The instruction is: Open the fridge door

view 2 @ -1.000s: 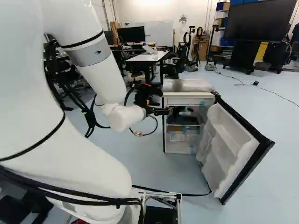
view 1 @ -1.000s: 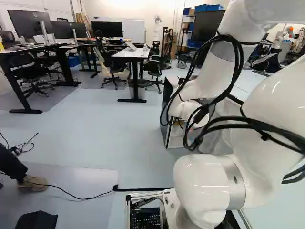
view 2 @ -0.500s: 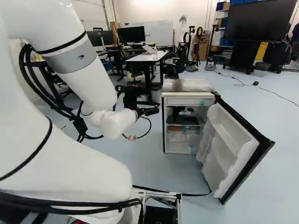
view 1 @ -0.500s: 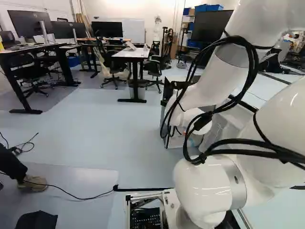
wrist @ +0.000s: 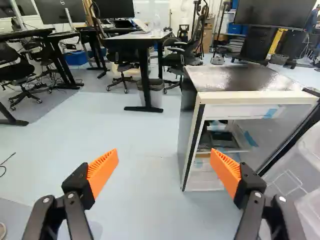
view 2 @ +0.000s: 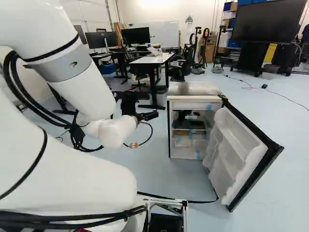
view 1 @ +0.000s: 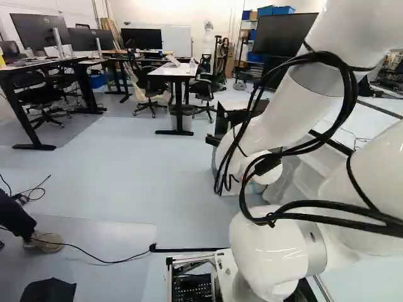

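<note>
One gripper (view 2: 151, 115) spread wide and empty, one fridge door (view 2: 237, 157) standing open

At the far left, monitors (view 1: 41, 30) stand on a black desk (view 1: 38, 65), with a black office chair (view 1: 43, 94) beside it. Next along, still on the far side, comes a white-topped table (view 1: 174, 70), with a bin (view 1: 182, 117) under it. Nearer, the white arm (view 2: 99, 176) reaches forward from the near left of the right base view, and the gripper hangs to the left of the fridge (view 2: 194, 104), apart from it. In the wrist view the fingers' orange pads (wrist: 103, 171) stand well apart, with pale floor (wrist: 150, 175) between them and nothing held. To the right, the fridge shows its shelves (view 2: 189, 130) through the open front. Its door is hinged on the right and swung out toward the near right, the white inner side facing left. At the far right are a big dark screen (view 2: 273, 25) and a thin cable (view 2: 285, 98) on the floor.
</note>
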Robot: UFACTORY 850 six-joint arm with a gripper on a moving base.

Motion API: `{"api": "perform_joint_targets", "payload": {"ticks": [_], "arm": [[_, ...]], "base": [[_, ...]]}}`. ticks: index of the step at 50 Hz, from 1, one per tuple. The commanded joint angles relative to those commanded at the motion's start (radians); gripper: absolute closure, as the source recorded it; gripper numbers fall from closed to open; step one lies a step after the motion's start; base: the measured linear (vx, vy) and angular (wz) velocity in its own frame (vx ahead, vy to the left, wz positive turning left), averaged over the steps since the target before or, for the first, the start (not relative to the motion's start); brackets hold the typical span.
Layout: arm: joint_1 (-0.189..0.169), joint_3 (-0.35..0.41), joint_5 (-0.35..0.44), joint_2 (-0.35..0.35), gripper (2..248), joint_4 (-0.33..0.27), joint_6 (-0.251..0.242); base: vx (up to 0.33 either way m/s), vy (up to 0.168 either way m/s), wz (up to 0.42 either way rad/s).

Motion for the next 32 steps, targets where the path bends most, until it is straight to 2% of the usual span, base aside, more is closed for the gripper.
{"api": "perform_joint_targets", "payload": {"ticks": [32], "arm": [[0.003,0.004,-0.001,0.005,3,-0.006,0.0]], "base": [[0.0,0.0,0.0]]}}
